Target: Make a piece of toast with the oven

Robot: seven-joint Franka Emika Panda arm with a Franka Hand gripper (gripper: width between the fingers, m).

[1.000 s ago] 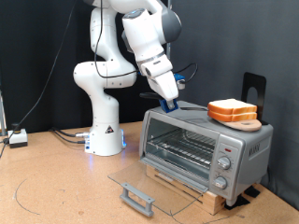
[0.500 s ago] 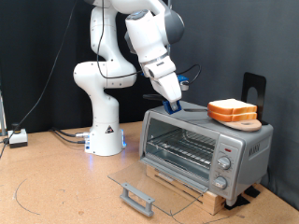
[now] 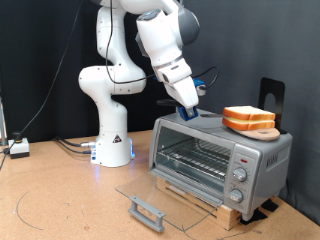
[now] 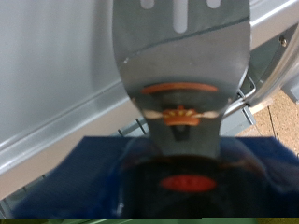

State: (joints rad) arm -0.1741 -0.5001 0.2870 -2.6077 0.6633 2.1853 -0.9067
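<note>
The silver toaster oven (image 3: 262, 155) stands at the exterior view's right with its glass door (image 3: 140, 195) folded down flat and its wire rack (image 3: 195, 158) bare. Two bread slices (image 3: 248, 117) are stacked on a round wooden board (image 3: 264, 132) on the right of the oven's roof. My gripper (image 3: 188, 108) hovers just over the left of the roof, a short way left of the toast. It is shut on the black handle of a shiny metal spatula. In the wrist view the blade reaches out over the oven's roof (image 4: 47, 75).
The oven sits on a wooden base (image 3: 205, 205) on a brown table. The door's grey bar handle (image 3: 147, 211) juts out at the front. A black stand (image 3: 270, 95) rises behind the toast. The robot's white base (image 3: 112, 140) is left of the oven, cables (image 3: 70, 146) beside it.
My gripper has moved a little to the exterior view's right along the oven's roof, toward the toast, with the black-handled spatula in it. The top bread slice has lifted a little; the oven has not moved.
</note>
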